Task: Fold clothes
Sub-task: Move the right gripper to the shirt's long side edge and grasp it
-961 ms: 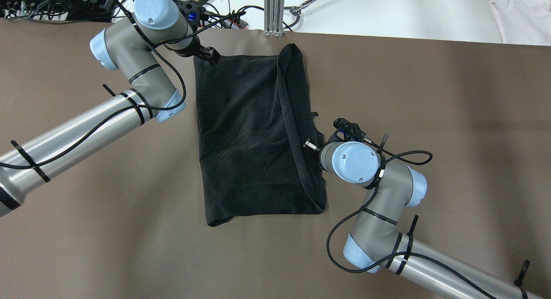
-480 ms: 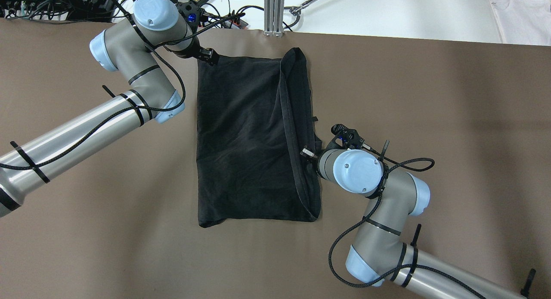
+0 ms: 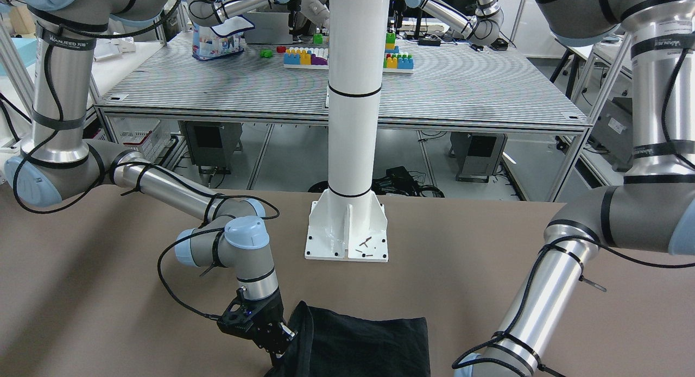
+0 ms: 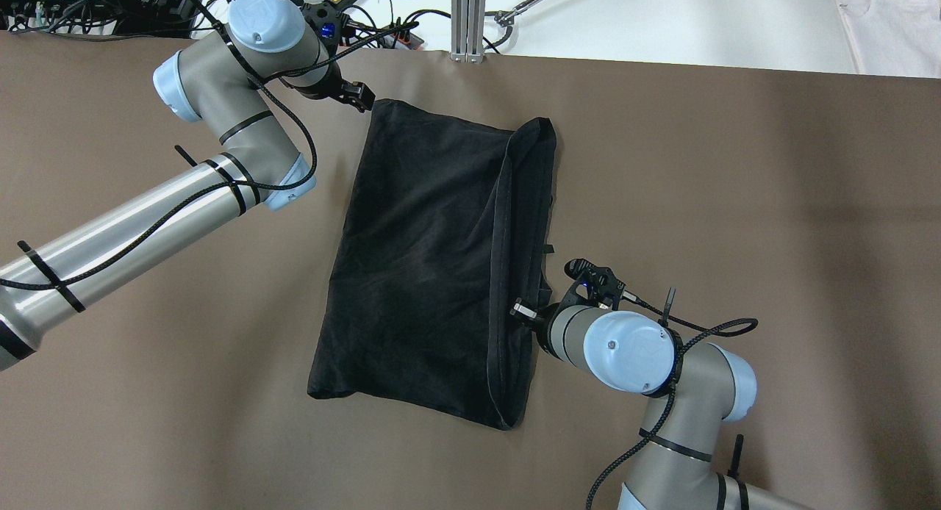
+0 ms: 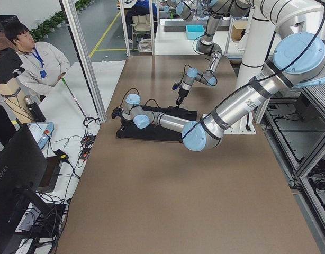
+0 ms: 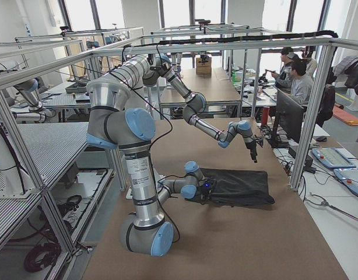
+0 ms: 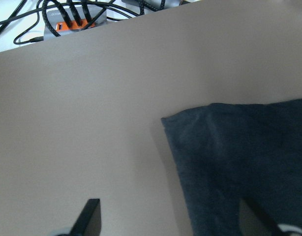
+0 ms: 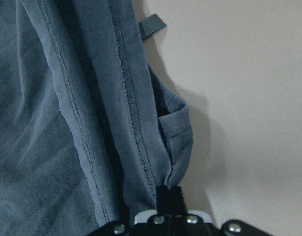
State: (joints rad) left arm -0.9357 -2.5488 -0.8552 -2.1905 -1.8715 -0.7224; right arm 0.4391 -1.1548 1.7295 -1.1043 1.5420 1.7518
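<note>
Black clothes (image 4: 434, 267) flat on brown table (image 4: 735, 201), lying askew, with hem strip doubled over along right side. Right gripper (image 4: 520, 309) pinched tight on that hem edge. Left gripper (image 4: 362, 97) at far-left corner — jaws wide apart, holding nothing.

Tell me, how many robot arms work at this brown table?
2. The left arm reaches the far corner of the black cloth, left gripper open; the right arm has its right gripper shut on the hemmed edge.
</note>
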